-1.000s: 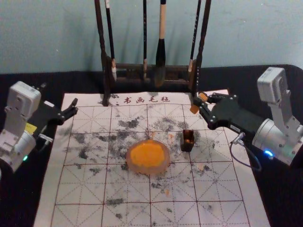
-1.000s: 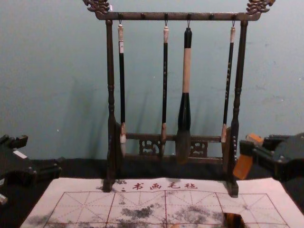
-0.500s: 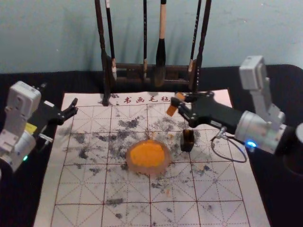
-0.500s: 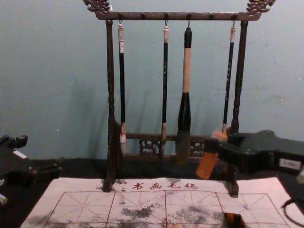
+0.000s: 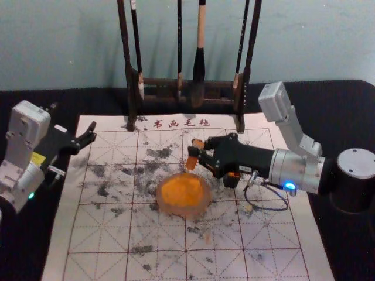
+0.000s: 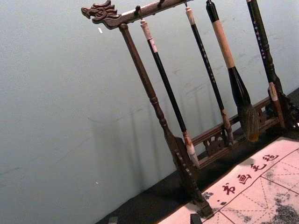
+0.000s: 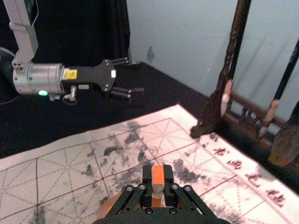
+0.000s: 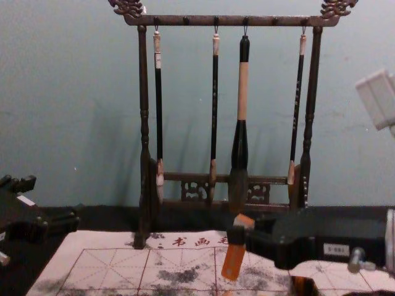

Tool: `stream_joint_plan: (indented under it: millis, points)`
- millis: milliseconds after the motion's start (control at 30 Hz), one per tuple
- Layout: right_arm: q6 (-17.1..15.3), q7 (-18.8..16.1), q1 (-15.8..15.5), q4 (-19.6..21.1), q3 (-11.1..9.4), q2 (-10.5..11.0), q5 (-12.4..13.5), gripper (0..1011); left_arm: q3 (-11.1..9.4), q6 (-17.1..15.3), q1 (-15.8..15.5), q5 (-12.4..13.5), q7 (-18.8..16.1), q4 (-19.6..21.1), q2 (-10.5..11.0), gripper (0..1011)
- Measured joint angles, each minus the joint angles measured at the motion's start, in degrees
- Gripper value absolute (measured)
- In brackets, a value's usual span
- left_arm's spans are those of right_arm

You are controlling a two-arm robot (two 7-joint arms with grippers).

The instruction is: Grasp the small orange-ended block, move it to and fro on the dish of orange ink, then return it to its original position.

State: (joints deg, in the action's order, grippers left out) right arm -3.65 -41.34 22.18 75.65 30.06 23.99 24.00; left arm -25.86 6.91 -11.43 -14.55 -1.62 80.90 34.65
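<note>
Block (image 5: 192, 161), in right claw (image 5: 197, 148), near dish (image 5: 203, 204)

A: Head view, blocked?
B: Right pincer (image 5: 197, 150) hides part of the dark container (image 5: 231, 181) and mid-block (image 5: 191, 163).
A: Right wrist view?
B: Same pincer covers most of the dish (image 7: 105, 210).
A: Cropped?
B: Rack (image 5: 125, 52) top, head view.
A: Label (image 8: 336, 249), chest view?
B: Unreadable, too small.
</note>
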Motion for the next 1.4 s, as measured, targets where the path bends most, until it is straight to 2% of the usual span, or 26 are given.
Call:
stream_joint_plan:
  millis: [433, 733, 1400]
  points:
    - [-2.0, -0.2, 2.5, -3.7, 3.3, -0.7, 0.8, 110, 0.0, 0.0, 0.0, 0.0, 0.0, 0.0, 0.0, 1001]
    - [-1.4, 0.7, 4.5, -5.9, 6.1, -1.3, -0.8, 110, 0.0, 0.0, 0.0, 0.0, 0.0, 0.0, 0.0, 1001]
    - [-0.8, 0.9, 5.5, -6.9, 8.0, -1.7, -1.9, 110, 0.0, 0.0, 0.0, 0.0, 0.0, 0.0, 0.0, 1001]
